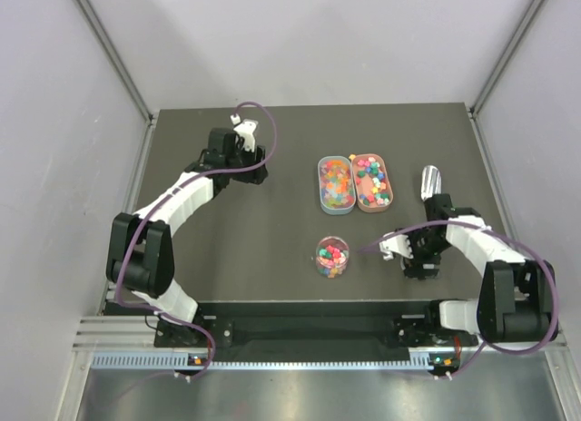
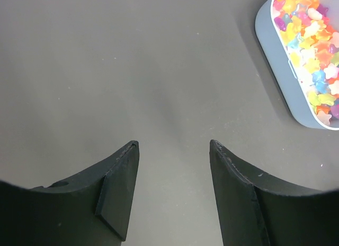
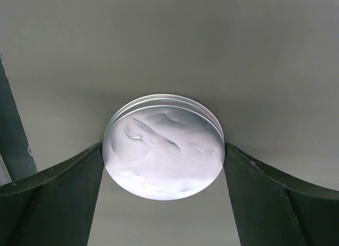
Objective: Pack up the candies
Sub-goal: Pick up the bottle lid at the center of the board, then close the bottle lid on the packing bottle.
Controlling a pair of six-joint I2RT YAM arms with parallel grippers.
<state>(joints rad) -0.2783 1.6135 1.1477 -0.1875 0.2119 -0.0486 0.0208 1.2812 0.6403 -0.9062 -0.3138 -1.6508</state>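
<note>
**Jaw status: left released, right clamped on the lid**

Left gripper (image 2: 174, 146): jaws spread wide over bare table (image 2: 106, 71), holding nothing. It hangs at the far left, well apart from every container.

Candies (image 1: 336, 181): most lie in two oblong trays side by side at mid-table. The translucent ones are in the blue tray (image 1: 319, 181) and the chunky opaque ones in the pink tray (image 1: 391, 181). A further portion sits in the clear round cup (image 1: 318, 255), which stands alone nearer the arm bases.

Right gripper (image 3: 163, 148): jaws closed on the lid (image 3: 159, 166), one finger touching each side of its rim. It is near the cup, on its right. The clear scoop (image 1: 430, 181) lies beyond it.

Judged step: capping the cup.

Hazards:
1. The grip bears on a thin, smooth rim only, so the lid may tilt or slip out in transfer.
2. Nothing steadies the cup. An off-centre or angled descent would likely push or tip it, spilling candies.
3. Candies standing proud of the mouth would block seating. Fill height cannot be told.
</note>
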